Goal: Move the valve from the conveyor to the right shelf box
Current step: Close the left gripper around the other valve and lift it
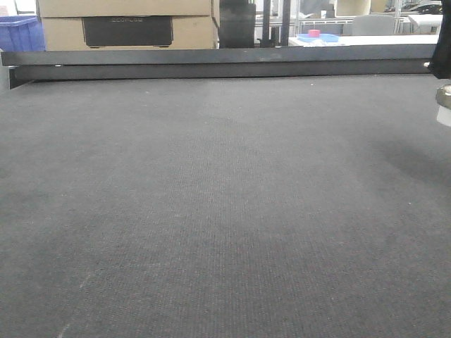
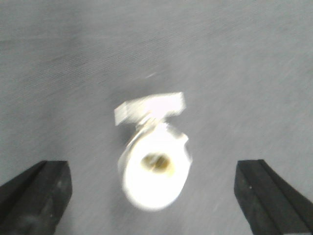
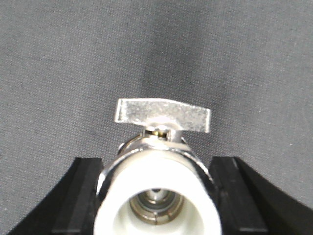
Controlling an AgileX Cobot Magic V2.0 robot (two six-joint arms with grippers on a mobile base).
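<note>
You are looking across the conveyor [image 1: 211,211], a broad dark grey woven belt that fills nearly all of the front view, with its black side rail [image 1: 211,63] running along the far edge. Beyond the rail you can see stacked cardboard boxes [image 1: 127,21] and a blue crate [image 1: 20,34] at the far left. Your right gripper [image 3: 156,169] is clenched around the valve [image 3: 159,200]: its black fingers [image 3: 83,191] press against both sides of the pale round body, whose open end faces the wrist camera. In the front view that valve shows only as a silvery and white sliver at the right edge, under a dark shape, with a soft shadow on the belt just beside it to the left; you cannot tell whether it touches the belt. Your left gripper [image 2: 151,169] is released, its two black fingers [image 2: 39,196] spread wide at the lower corners of its wrist view. Between them, clear of both, a blurred valve [image 2: 154,171] shows against the belt with its open end towards the camera; you cannot tell whether it is the same piece. On the gripped valve, the thin flat silver lever [image 3: 164,115] stands crosswise above the body, tipped slightly down to the right.
</note>
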